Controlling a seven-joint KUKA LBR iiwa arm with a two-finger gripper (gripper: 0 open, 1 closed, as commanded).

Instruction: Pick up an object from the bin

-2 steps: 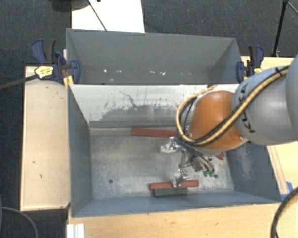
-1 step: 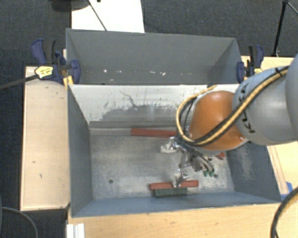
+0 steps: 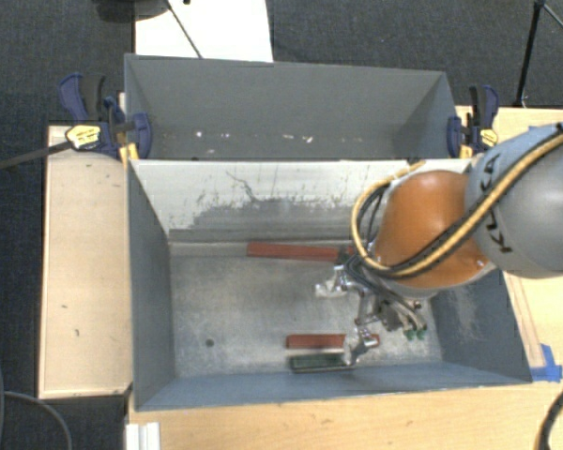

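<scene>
Bin (image 3: pixel 150 279): one, grey metal, its floor scuffed.
Reddish-brown bars: two. The long bar (image 3: pixel 291 249) lies along the foot of the far wall, about the middle. The short bar (image 3: pixel 311 342) lies close to the near wall, right of the middle.
Green pieces: one dark green strip (image 3: pixel 315 363), flat, just nearer than the short bar and parallel to it.
Writing: dark letters on the grey casing of the arm (image 3: pixel 535 214), crossed by cables (image 3: pixel 450 242) and not readable in full.
Wrist: one orange cover (image 3: pixel 422 223), above the right half of the floor.
Jaws: low over the near right floor, at the right ends of the short bar and the dark green strip. Cannot tell whether they are parted or clenched, or whether they touch either piece.
</scene>
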